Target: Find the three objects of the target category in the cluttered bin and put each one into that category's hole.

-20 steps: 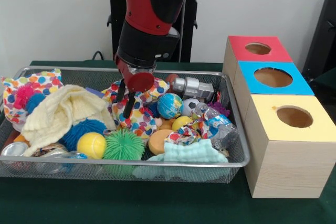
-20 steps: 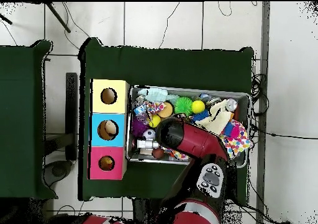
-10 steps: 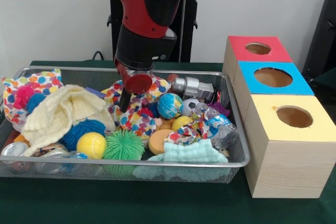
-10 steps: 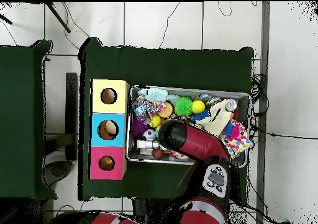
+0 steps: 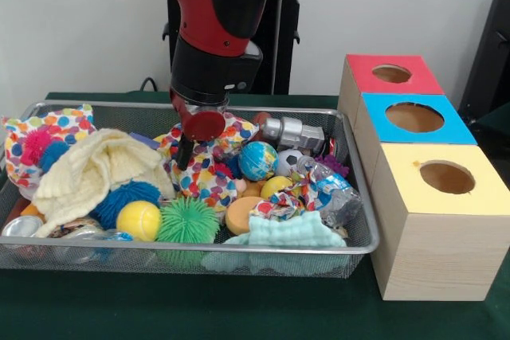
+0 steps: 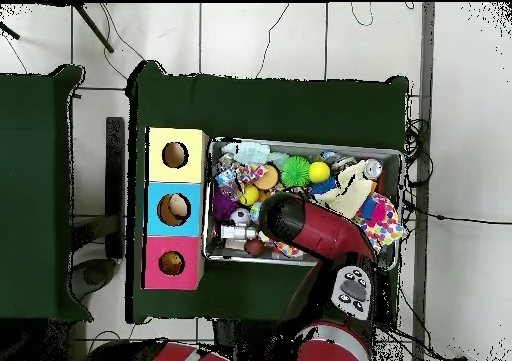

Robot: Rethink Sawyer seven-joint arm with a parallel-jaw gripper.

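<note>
The wire mesh bin [image 5: 360, 197] is heaped with clutter; it also shows in the overhead view [image 6: 300, 143]. My gripper [image 5: 185, 151] hangs over the middle of the bin, low above a polka-dot cloth [image 5: 209, 177]. In the overhead view the arm [image 6: 300, 227] hides it. No plush animal toy shows clearly. A pale yellow rounded thing [image 5: 275, 186] and an orange-brown one [image 5: 239, 214] lie half buried; I cannot tell what they are. The red-topped hole [image 5: 391, 73] is the far one on the wooden box at the right, also seen from overhead [image 6: 172, 264].
In the bin lie a cream knitted cloth [image 5: 96, 169], green [image 5: 187, 220] and blue [image 5: 127, 197] spiky balls, a yellow ball [image 5: 139, 219], a globe ball [image 5: 257, 160], a soccer ball [image 5: 288, 161], crumpled wrappers [image 5: 319, 189] and a mint cloth [image 5: 291, 232]. Blue-topped [image 5: 414, 117] and yellow-topped [image 5: 446, 177] holes sit nearer.
The arm has shifted a little to the left in the front view and the gripper has stayed at about the same height over the polka-dot cloth. Nothing in the bin has visibly moved.
</note>
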